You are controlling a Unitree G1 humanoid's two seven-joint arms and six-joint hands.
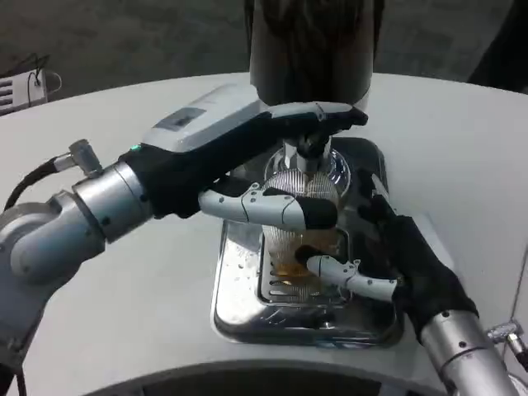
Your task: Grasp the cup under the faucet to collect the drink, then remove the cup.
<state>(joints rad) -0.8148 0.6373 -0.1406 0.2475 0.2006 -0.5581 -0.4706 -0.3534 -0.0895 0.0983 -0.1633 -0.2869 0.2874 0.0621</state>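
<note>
We see one white worktop (124, 313) carrying one dark drink dispenser (313, 45), one steel drip tray (235, 289) and one cup (301, 235). The cup is clear and ribbed, with amber drink pooled in its lower part; it is over the tray's slotted grate directly under the faucet (307, 148). The left robot hand (272, 202) reaches across from the left, its fingers at the faucet above the cup. The right robot hand (363, 264) comes from the lower right, one finger touching the cup's base; we cannot tell whether it grips. Bare worktop lies left and right of the tray; the near edge curves close below.
</note>
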